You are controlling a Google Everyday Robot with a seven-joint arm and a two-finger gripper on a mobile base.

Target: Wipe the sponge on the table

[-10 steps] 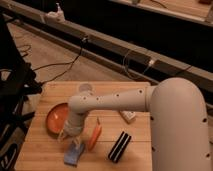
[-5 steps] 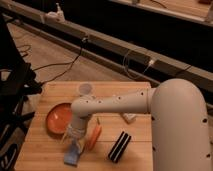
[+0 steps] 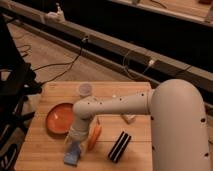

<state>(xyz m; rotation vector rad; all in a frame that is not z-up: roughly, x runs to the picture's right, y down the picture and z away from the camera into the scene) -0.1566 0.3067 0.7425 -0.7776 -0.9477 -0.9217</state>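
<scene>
Orange plate (image 3: 59,119) at the worktop's (image 3: 40,152) left looks empty. Right of it, the light-blue sponge (image 3: 72,155) lies flat near the front edge. The tool (image 3: 76,139) stands just above it, jaws wide, no hold visible. That fits a wipe either pending or finished. The cup's (image 3: 85,90) contents are hidden. A carrot (image 3: 94,136) and a black block (image 3: 120,146) follow.

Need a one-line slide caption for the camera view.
Gripper at the small light-blue rectangular sponge on the light wooden plank table, near the round orange plate.
</scene>
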